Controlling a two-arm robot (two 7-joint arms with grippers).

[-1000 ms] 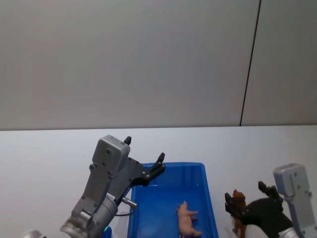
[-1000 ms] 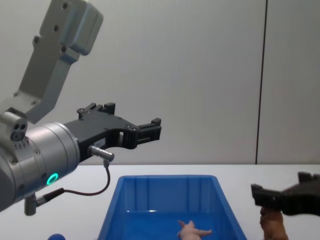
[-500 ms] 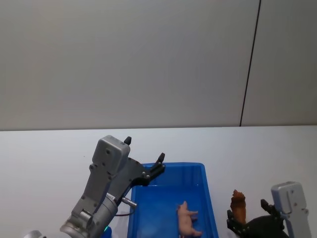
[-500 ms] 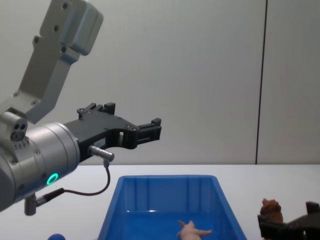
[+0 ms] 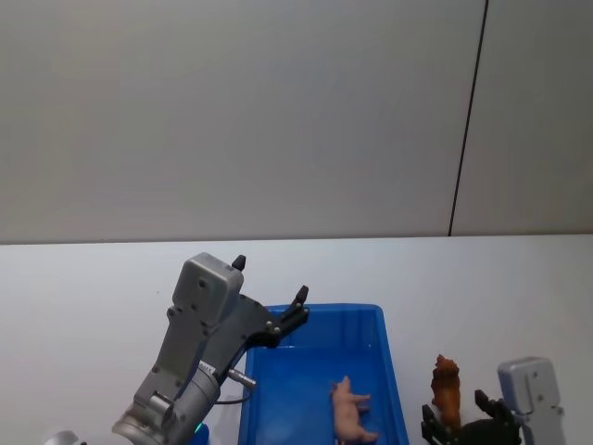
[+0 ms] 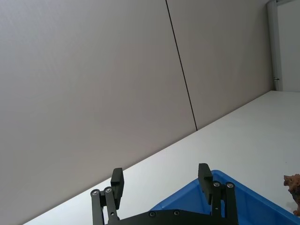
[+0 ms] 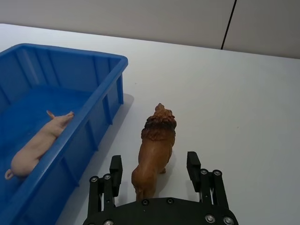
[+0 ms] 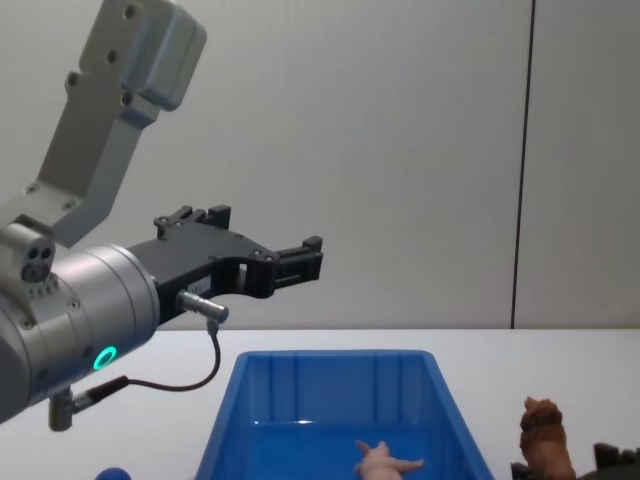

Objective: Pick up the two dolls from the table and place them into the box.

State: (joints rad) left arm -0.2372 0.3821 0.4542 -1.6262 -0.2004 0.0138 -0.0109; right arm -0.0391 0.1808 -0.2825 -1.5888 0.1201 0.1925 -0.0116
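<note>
The brown doll (image 7: 154, 140) is standing on the white table (image 7: 243, 93), just beside the blue box (image 7: 70, 48), at the box's 3 o'clock. The right claw (image 7: 154, 163) is starting to close at the doll's 6 o'clock. It has one finger on each side of the doll's back end and is not touching it. The pink doll (image 7: 40, 140) is lying inside the box. The left claw (image 8: 306, 262) is hanging open and empty, high over the box's 11 o'clock corner.

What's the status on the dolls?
Left gripper open, high over box. Right gripper closing, straddling brown doll on table. Pink doll in box. No obstruction.
</note>
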